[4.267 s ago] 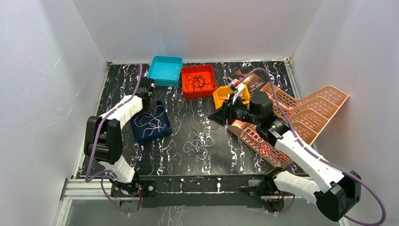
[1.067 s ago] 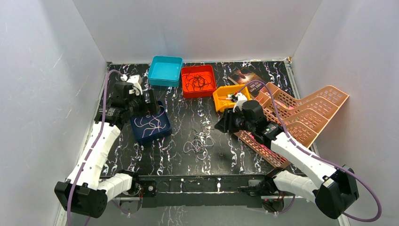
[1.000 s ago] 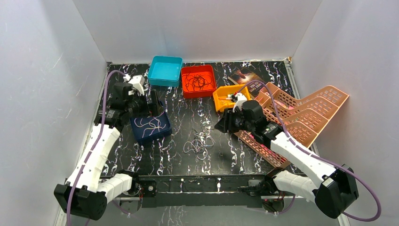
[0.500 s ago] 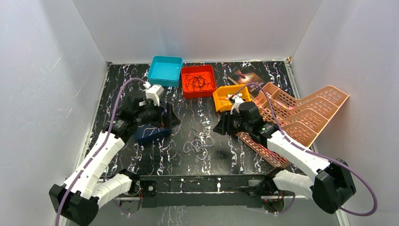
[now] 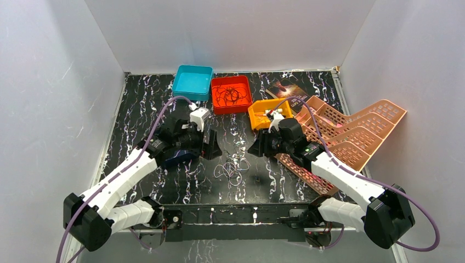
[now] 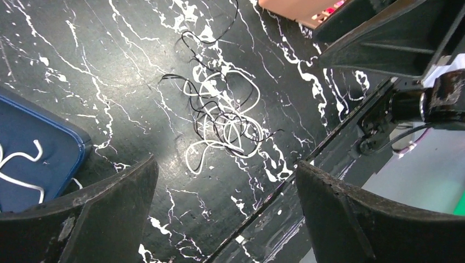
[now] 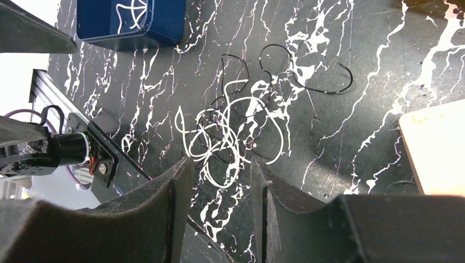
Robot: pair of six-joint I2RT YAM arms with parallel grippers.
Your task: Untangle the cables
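Presently, the cables (image 5: 233,170) lie on the marbled table (image 5: 137,98) between both arms, near the front rail (image 5: 230,215) and apart from the navy tray (image 5: 176,157) and pink basket (image 5: 356,137). The left gripper (image 5: 211,147) is spread wide. The right gripper (image 5: 255,147) is narrowly parted. Neither holds anything. White and black strands overlap in one loose knot.

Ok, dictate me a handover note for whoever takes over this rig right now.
Left gripper: open wide, empty, aimed at the tangle.
Right gripper: narrowly open, empty, also looking down on it.
The tangle: white and black cables intertwined on the table between the arms, with neither gripper touching it.
Done: white cables lie in the navy tray, black cables in the red tray.
Left: pull the tangle apart, probably sorting by colour into those trays.
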